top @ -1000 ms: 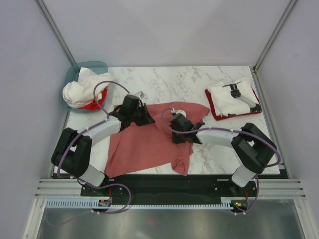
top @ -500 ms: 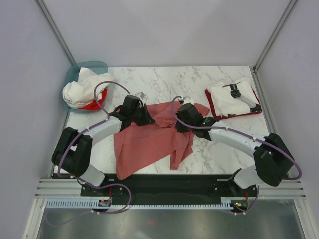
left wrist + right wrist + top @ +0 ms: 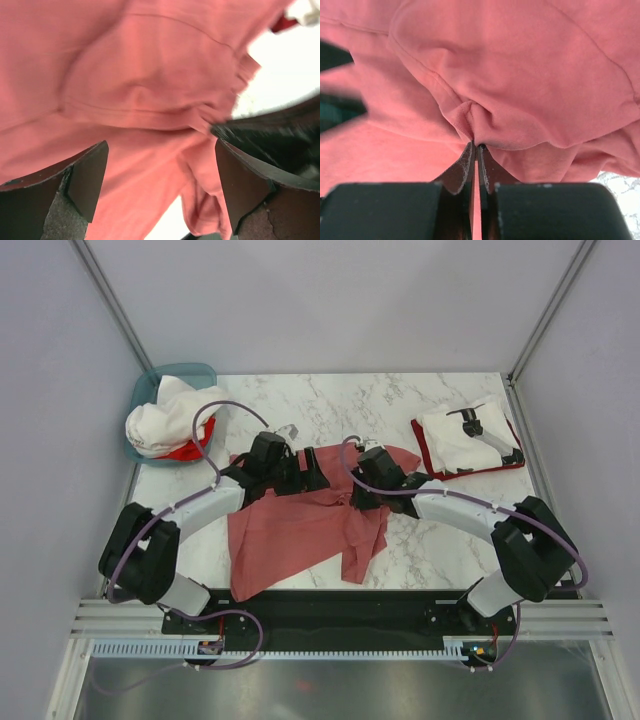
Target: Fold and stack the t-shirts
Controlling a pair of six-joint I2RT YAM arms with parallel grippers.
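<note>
A dusty salmon-red t-shirt lies rumpled and partly folded over on the marble table, between the two arms. My left gripper hovers at the shirt's far edge; in the left wrist view it stands open, the pink cloth loose below its dark fingers. My right gripper sits on the shirt's right part. The right wrist view shows it shut on a pinched fold of the salmon cloth.
A folded white t-shirt with a black mark lies on a dark red one at the far right. A teal basket at the far left holds white and bright red t-shirts. Cage posts frame the table.
My left gripper has opened and let go of the salmon t-shirt. The right gripper has carried its pinched fold up and toward the far side, doubling the shirt's right side over.
</note>
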